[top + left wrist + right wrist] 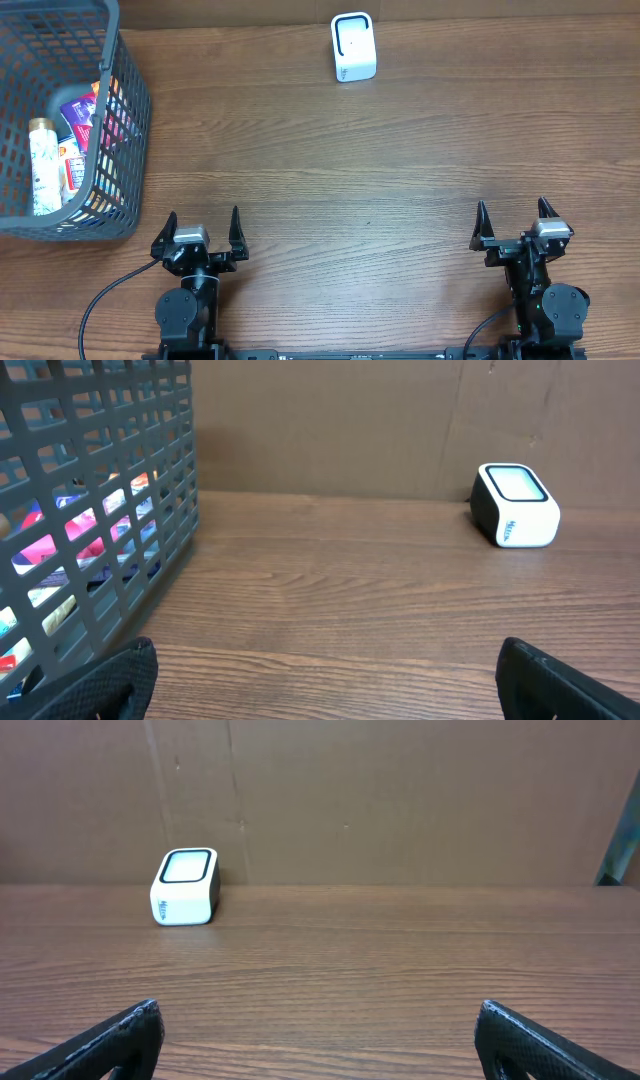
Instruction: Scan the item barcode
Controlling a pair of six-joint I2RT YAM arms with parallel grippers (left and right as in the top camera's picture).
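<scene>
Both arms of a two-armed robot wait at a wooden table [330, 170], nothing picked up and the scan not yet begun. The left gripper [203, 220] sits just beyond the near corner of a grey mesh basket [128, 140] with its fingers spread wide and empty. The right gripper [512, 212], likewise spread and empty, stands well apart from the basket on the table's opposite side.

The goods to be scanned all lie inside the basket. Against its outer side lies a tall bottle [43, 170] with a pale flowered wrap and a gold cap. A purple packet [80, 112] and red and pink packs [72, 170] crowd beside it.

The bottle looks rigid and round and probably the heaviest piece, and its smooth wrap may slip. A grip across its middle, from above, looks soundest. The packets appear light and soft and likely to crumple, so they are best pinched at an edge or seam.

The white, black-trimmed scanner [353, 47] sits well apart from the basket, toward the far edge of the table.

No barcode shows from any camera. The printing on the packs is too small to read, as is a small dark mark on the scanner's side.
</scene>
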